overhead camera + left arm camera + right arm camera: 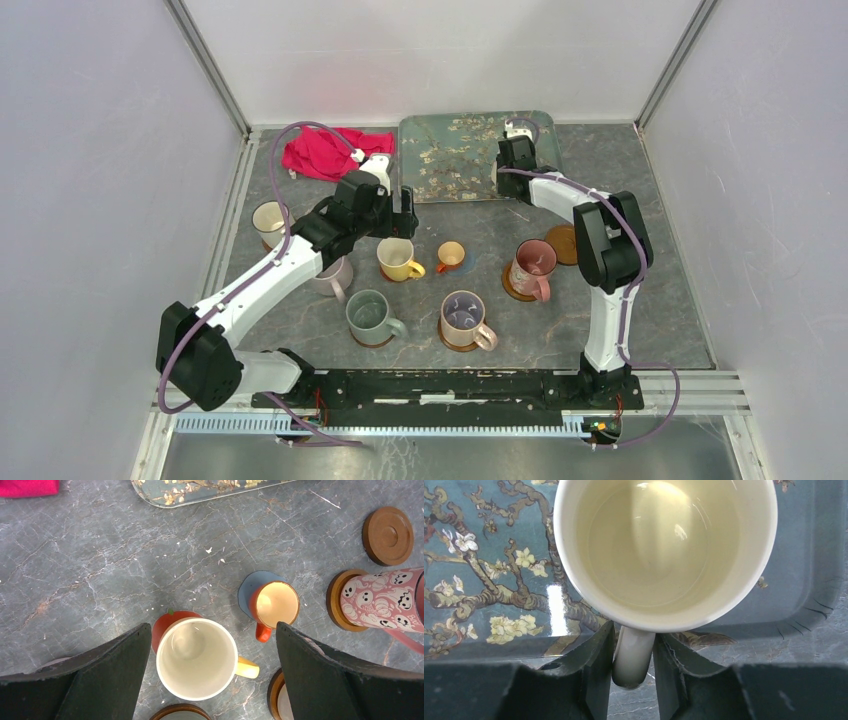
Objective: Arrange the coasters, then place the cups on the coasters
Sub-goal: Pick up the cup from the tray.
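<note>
- Your white mug [664, 545] stands on the tray [804, 555], toward its right end.
- Right gripper [633, 645] is clamped on the mug's handle, one finger on each side.
- Left gripper [212, 645] hangs wide open over the yellow mug [195, 657] on the red coaster [167, 622].

A cup [664, 555] stands in the tray [420, 130], behind a lone coaster [388, 535] on the table [650, 300].

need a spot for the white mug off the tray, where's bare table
Bare table lies right of the tray, out to the right edge. A strip runs between the tray and the orange cup. An empty brown coaster sits beside the pink mug. The centre, around the yellow mug, is crowded.
</note>
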Robot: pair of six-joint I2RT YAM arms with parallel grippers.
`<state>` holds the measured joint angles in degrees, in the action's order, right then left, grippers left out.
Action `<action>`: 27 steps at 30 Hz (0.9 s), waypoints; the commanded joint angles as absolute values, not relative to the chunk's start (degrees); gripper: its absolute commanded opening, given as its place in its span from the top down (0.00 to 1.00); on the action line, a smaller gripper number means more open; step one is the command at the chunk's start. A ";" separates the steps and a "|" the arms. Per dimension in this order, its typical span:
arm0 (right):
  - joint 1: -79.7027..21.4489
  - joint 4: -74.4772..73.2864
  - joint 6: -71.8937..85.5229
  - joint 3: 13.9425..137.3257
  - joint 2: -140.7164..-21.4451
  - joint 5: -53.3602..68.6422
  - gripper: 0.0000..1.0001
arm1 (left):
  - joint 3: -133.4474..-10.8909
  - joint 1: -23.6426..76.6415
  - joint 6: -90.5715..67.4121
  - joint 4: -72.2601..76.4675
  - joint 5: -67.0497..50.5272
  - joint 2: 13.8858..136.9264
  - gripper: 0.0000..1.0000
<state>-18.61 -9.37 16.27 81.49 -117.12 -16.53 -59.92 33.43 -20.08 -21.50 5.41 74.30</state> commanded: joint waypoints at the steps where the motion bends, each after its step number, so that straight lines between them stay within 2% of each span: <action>1: -18.37 -6.96 15.87 82.68 -117.96 -16.31 0.62 | -59.77 32.96 -17.01 -18.81 5.09 72.77 0.00; 7: -18.30 -7.64 14.59 84.67 -118.02 -15.97 0.75 | -59.68 32.81 -17.05 -18.68 5.01 72.62 0.00; 12: -18.30 -8.65 13.56 85.78 -116.59 -16.09 1.00 | -59.43 32.70 -17.13 -18.43 4.99 72.27 0.00; 27: -17.67 -2.53 12.03 79.41 -105.69 -16.04 1.00 | -58.89 32.61 -17.36 -17.90 4.75 71.56 0.00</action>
<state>-18.15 -10.17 12.71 79.83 -113.14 -15.22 -59.31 33.06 -20.05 -20.38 5.39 73.67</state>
